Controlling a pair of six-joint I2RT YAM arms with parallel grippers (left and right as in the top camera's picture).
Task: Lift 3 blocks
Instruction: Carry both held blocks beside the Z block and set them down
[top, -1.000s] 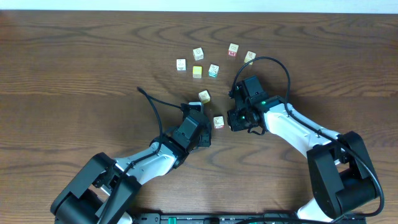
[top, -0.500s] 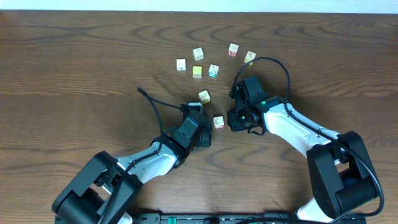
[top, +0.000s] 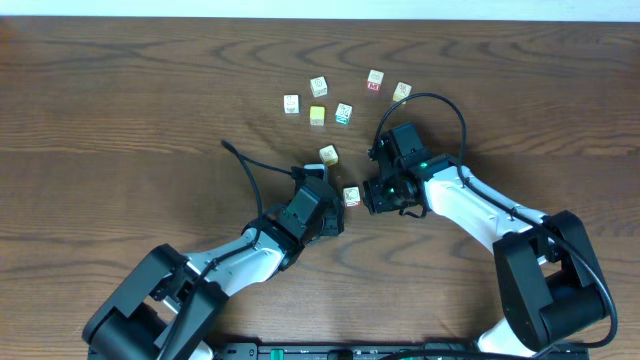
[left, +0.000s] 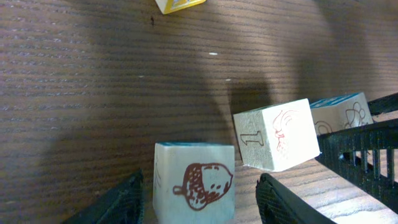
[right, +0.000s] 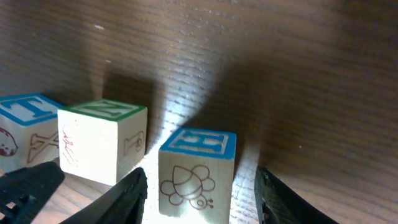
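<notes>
The wooden table (top: 120, 120) carries everything. The left arm (top: 240, 255) and the right arm (top: 470, 200) both reach in toward the middle block (top: 351, 196), which lies between their wrists, one arm on each side of it.

The left gripper (left: 200, 193) sits low over the table on the left-arm side of the middle block. Its jaws stand apart, with the acorn block (left: 194, 180) between them and a gap showing on either side, so neither finger presses it. The right gripper (right: 200, 180) is on the opposite side of the middle block, its jaws likewise parted around the bee block (right: 198, 171), with table showing between block and finger on both sides.

The three blocks rest on the table in a short row. The middle block, with a green side, a "1" and a red drawing, has the blue-sided acorn block just beside it on one side and the blue-sided bee block just beside it on the other. Whether they touch cannot be told.

Beyond the middle block, toward the far edge, lies another pale block (top: 328, 155), and farther off a loose cluster that includes a yellow block (top: 317, 115).
</notes>
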